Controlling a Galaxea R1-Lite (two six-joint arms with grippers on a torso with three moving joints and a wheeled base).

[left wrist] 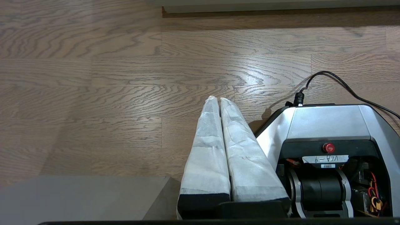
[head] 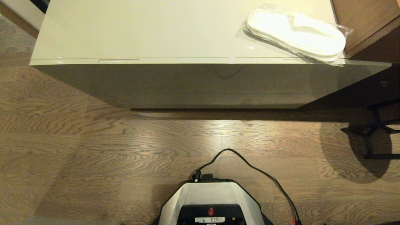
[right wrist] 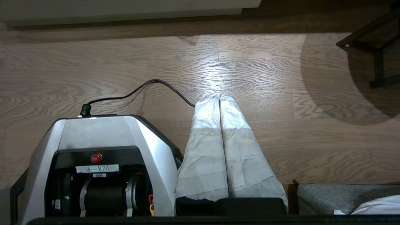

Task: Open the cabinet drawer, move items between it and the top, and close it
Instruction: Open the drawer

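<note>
nothing's started yet: drawer (head: 200, 82) shut, slippers (head: 297, 32) at the top's (head: 140, 28) right front corner, left gripper (left wrist: 217, 99) and right gripper (right wrist: 218, 97) closed, empty, over the floor (head: 78, 150)

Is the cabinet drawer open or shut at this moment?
Shut. The cabinet drawer front sits flush under the edge of the top, with no interior showing. The wrapped slippers lie on the top.
</note>
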